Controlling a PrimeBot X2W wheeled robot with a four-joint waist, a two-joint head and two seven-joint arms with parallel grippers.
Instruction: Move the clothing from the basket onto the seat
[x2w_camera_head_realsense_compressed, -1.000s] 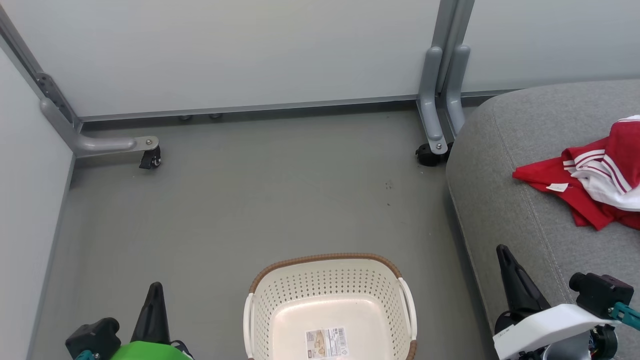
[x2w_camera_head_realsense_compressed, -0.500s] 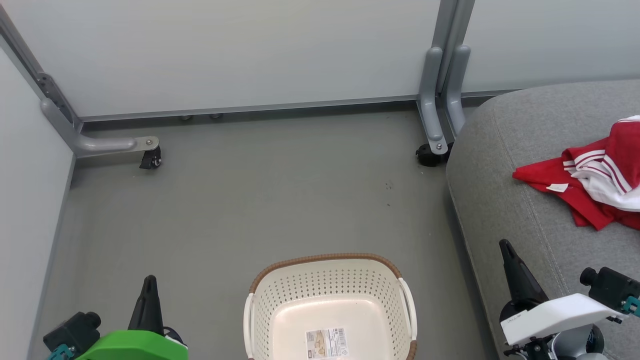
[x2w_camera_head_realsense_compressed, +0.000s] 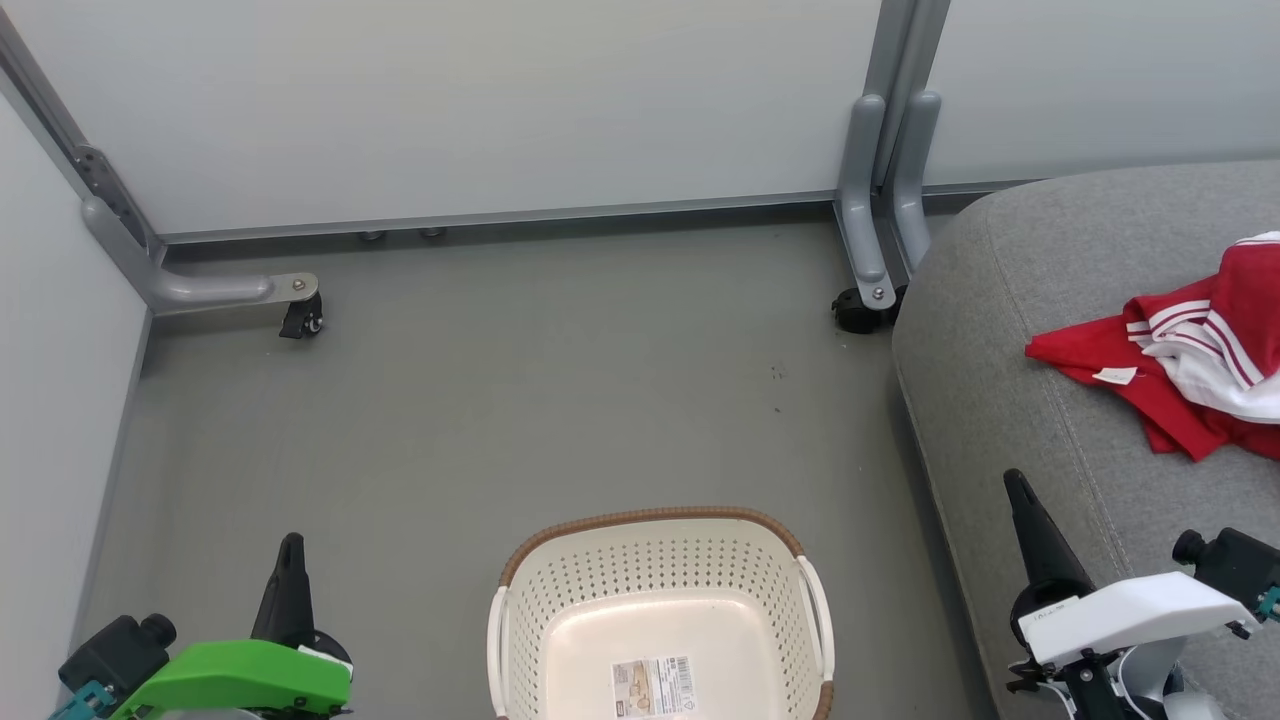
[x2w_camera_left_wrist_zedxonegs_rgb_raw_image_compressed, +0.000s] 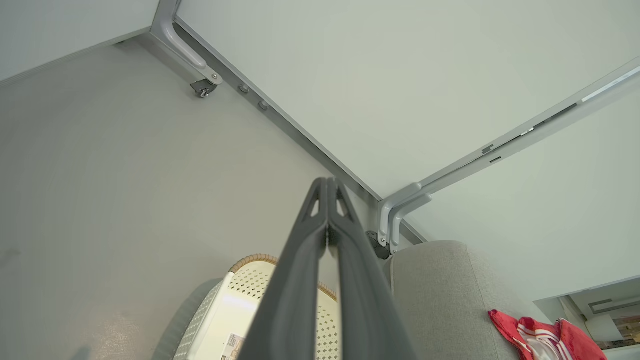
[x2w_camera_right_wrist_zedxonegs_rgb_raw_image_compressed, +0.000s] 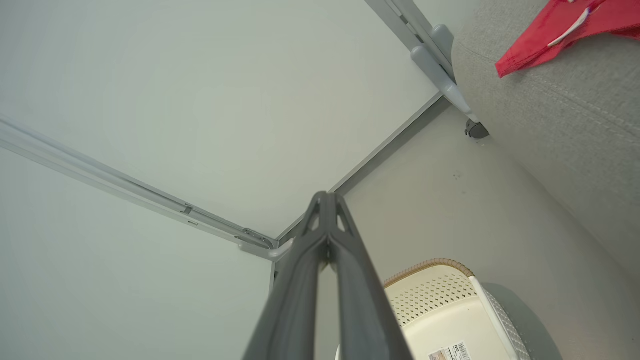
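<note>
the basket (x2w_camera_head_realsense_compressed: 650, 565) stands on the floor (x2w_camera_head_realsense_compressed: 500, 400) right in front of me, and what i can see of its inside is bare plastic with just the paper label (x2w_camera_head_realsense_compressed: 653, 686) stuck to the bottom. its near edge runs out of the head view, so i cannot vouch for that last strip.

the clothing (x2w_camera_head_realsense_compressed: 1190, 370) lies in a rumpled red and white heap on top of the seat (x2w_camera_head_realsense_compressed: 1030, 260), off to my right and well apart from the basket. the heap runs past the picture's edge, and i cannot tell whether it is one garment or two bunched together.

my left fingers (x2w_camera_head_realsense_compressed: 290, 590) point forward, high up to the left of the basket, over the floor. they are clenched tip to tip with nothing between them, as the left wrist view shows plainly. my right fingers (x2w_camera_head_realsense_compressed: 1035, 540) sit over the near edge of the seat, short of the clothing, also pressed together and empty.

i judge the job done, or as good as done: nothing red shows in the basket, and neither arm carries anything. all that seems left is to confirm the hidden near strip of the basket holds no garment.
</note>
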